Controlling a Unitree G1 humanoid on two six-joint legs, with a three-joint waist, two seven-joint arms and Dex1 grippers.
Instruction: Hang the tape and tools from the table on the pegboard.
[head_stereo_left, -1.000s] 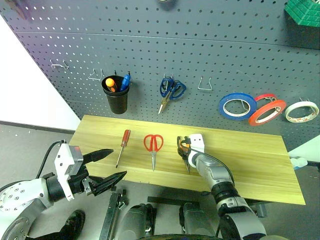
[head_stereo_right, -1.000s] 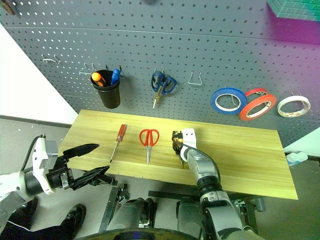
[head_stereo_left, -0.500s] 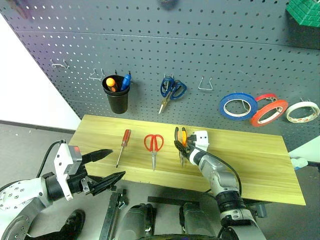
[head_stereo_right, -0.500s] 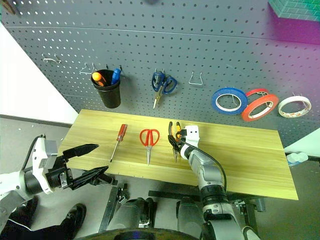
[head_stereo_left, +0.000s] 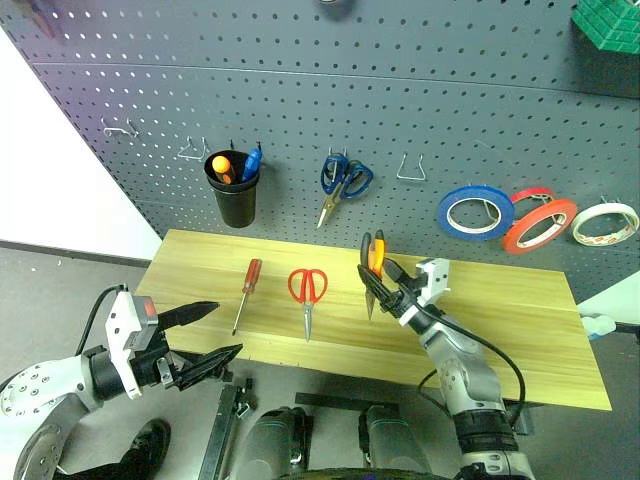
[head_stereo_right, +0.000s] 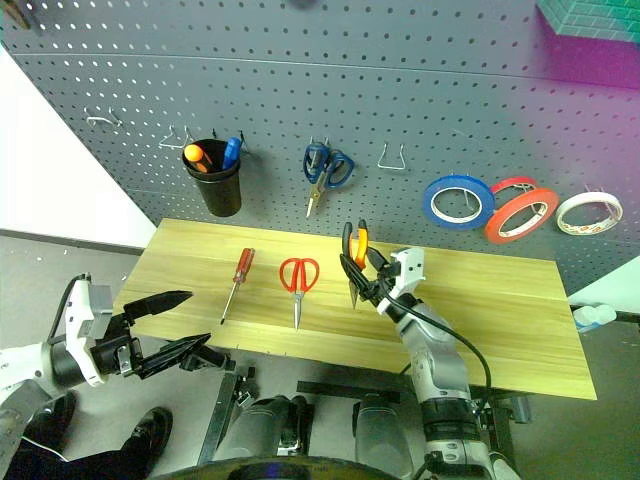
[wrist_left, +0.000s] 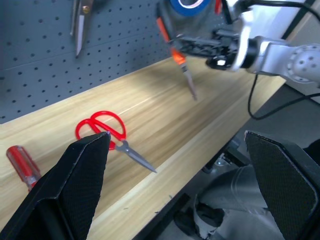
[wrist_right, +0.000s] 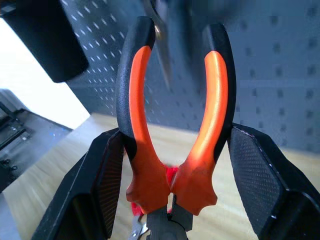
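Grey pegboard (head_stereo_left: 300, 90) behind wooden table (head_stereo_left: 520, 330), my right gripper (head_stereo_left: 385, 287) pinching pliers (head_stereo_left: 371, 275) above table, my left gripper (head_stereo_left: 205, 335) spread wide off table's near-left edge, scissors (head_stereo_left: 307, 292) and screwdriver (head_stereo_left: 245, 292) flat on table.

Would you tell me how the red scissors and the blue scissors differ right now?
The red scissors lie flat on the table; the blue scissors hang on a hook on the pegboard. The red pair's blades point toward the table's near edge, while the blue pair's blades slant downward. Both are closed, and neither is touched by a claw.
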